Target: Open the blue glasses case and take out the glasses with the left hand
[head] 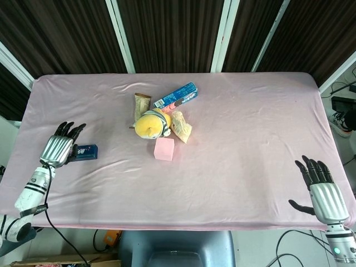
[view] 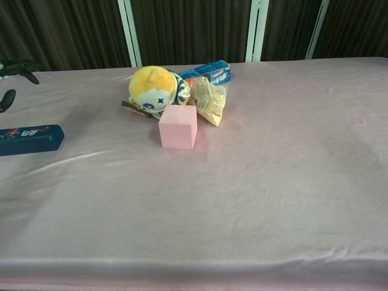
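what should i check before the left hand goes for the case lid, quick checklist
1. Blue glasses case lid shut and flat on the table: ok.
2. Left hand holds nothing, fingers apart: ok.
3. Left hand above the case's left end: ok in head view; contact cannot tell.
4. Pink block and plush toy apart from the case: ok.
5. Right hand open at the right edge, out of the way: ok.
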`<state>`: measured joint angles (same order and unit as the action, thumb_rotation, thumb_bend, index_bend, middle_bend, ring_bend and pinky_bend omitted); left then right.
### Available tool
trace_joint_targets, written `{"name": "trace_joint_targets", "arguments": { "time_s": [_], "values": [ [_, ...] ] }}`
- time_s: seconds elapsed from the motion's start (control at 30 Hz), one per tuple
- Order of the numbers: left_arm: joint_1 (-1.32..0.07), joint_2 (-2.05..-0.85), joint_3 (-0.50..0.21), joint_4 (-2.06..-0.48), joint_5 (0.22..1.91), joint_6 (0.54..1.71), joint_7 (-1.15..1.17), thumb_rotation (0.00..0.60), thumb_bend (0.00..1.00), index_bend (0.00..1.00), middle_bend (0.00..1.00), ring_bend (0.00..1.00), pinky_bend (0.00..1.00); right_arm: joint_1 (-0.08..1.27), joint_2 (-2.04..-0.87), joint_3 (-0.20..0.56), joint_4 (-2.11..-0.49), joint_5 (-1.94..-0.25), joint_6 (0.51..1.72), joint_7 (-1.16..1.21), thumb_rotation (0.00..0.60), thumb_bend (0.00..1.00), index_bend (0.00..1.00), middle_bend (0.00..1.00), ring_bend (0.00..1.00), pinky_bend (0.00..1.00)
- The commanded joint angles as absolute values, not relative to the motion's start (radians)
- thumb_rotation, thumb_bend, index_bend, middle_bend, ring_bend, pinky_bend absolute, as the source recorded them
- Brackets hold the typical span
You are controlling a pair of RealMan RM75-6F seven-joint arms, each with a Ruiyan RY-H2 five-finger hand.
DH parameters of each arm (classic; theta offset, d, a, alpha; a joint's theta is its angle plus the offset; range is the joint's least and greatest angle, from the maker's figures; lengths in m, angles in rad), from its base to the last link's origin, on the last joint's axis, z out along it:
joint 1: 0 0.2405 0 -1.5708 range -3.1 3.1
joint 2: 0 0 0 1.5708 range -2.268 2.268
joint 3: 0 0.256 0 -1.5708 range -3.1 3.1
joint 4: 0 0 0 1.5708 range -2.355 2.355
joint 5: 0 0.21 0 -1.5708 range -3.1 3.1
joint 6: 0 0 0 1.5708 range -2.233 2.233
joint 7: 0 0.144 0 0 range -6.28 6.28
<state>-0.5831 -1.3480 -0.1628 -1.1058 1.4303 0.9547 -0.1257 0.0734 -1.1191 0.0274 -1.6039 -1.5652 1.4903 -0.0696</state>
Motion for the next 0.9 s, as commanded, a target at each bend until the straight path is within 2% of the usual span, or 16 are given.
{"name": "trace_joint_targets", "arguments": {
  "time_s": [0.03,0.23,0.43,0.9],
  "values": [
    [-0.632,-1.403,-0.161,-1.008,1.367,0.841,-0.123,0.6,0.72,0.01,0.18,0.02,0.02,0.068,-1.116,0.025,-1.605,-1.571,1.5,-0.06,0.6,0.19,0.0,0.0,0.0,0.0],
    [-0.647,-1.421,-0.149,-0.954,1.307,0.716,-0.191,0.6,0.72,0.0,0.19,0.02,0.0,0.064,-1.11,0.023,-1.609,-1.573,1.504,-0.05,0.6,0.19,0.0,0.0,0.0,0.01],
    [-0.647,-1.429,-0.125,-0.91,1.343,0.724,-0.259,0.6,0.76,0.0,0.23,0.03,0.0,0.062,-1.109,0.023,-1.611,-1.574,1.508,-0.05,0.6,0.19,0.0,0.0,0.0,0.02],
    [-0.636,-1.397,-0.095,-0.915,1.31,0.649,-0.289,0.6,0.77,0.0,0.26,0.05,0.0,0.059,-1.111,0.014,-1.613,-1.596,1.513,-0.056,0.6,0.19,0.0,0.0,0.0,0.02]
  ]
}}
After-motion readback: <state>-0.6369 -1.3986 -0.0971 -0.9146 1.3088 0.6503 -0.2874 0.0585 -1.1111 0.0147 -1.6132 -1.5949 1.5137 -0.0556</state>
